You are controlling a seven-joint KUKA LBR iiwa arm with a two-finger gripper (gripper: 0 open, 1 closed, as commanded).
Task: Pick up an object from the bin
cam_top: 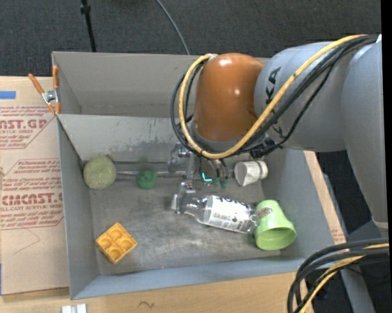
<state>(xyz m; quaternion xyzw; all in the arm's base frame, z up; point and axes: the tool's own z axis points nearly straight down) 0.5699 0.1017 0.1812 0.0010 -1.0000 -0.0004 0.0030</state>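
Claw (pixel 195 179) over cap end of clear bottle (pixel 222 214) w/ label, lying on its side on bin (pixel 154 241) floor. I can't tell if claw's open or closed. Green cup (pixel 275 230) touches bottle's other end; white cup (pixel 251 172) just behind bottle.

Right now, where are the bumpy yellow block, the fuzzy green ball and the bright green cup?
Bumpy yellow plastic block (pixel 115 242): camera view, its studded top.
Fuzzy pale green round ball (pixel 99 173): camera view, its middle.
Bright green plastic cup (pixel 269 220): camera view, its side wall.
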